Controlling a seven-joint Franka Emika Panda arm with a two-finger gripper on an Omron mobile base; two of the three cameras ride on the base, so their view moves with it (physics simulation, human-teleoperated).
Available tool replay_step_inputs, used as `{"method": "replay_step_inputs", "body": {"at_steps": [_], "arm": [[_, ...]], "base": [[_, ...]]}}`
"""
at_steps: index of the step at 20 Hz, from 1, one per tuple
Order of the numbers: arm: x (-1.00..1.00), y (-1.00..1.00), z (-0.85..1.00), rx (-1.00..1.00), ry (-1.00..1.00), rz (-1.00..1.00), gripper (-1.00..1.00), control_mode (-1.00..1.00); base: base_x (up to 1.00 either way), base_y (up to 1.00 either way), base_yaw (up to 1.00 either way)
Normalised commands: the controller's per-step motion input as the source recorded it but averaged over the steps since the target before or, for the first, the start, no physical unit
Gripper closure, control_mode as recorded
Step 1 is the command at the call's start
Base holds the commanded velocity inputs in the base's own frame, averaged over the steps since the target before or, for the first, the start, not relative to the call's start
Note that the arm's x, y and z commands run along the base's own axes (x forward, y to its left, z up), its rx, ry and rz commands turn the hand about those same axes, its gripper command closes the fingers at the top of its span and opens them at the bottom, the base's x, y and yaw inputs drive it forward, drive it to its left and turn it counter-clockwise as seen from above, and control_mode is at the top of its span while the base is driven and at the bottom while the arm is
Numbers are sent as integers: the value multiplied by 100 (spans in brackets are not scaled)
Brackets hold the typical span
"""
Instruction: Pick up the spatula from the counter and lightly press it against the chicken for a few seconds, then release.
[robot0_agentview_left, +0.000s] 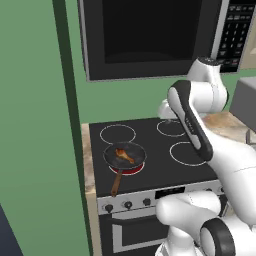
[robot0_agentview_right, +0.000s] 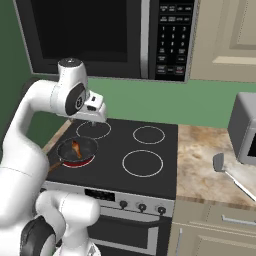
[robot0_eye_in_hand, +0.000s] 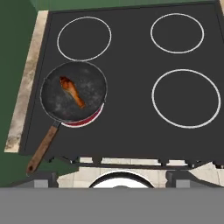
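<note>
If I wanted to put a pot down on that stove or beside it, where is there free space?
The back-left burner, back-right burner and front-right burner are bare. The pan with the chicken crowds the front-left one. On the counter, a bare strip lies between the stove and the spatula.

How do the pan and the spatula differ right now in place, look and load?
The pan sits on the front-left burner of the stove; the spatula lies on the counter right of the stove. The pan is dark and round with a brown handle; the spatula is grey with a flat blade. The pan holds the chicken; the spatula carries nothing. Both point their handles towards the front.
</note>
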Motion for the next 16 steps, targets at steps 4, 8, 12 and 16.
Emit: {"method": "replay_step_inputs", "body": {"at_steps": [4, 8, 12, 16], "arm": [[-37, -39, -17, 2, 0, -9, -100, -100], [-22, -45, -17, 3, 0, -8, -100, -100], [-3, -30, -1, 0, -4, 0, -100, -100], [0, -53, 0, 0, 0, 0, -100, -100]], "base": [[0, 0, 0], [0, 0, 0], [0, 0, 0], [0, 0, 0]]}}
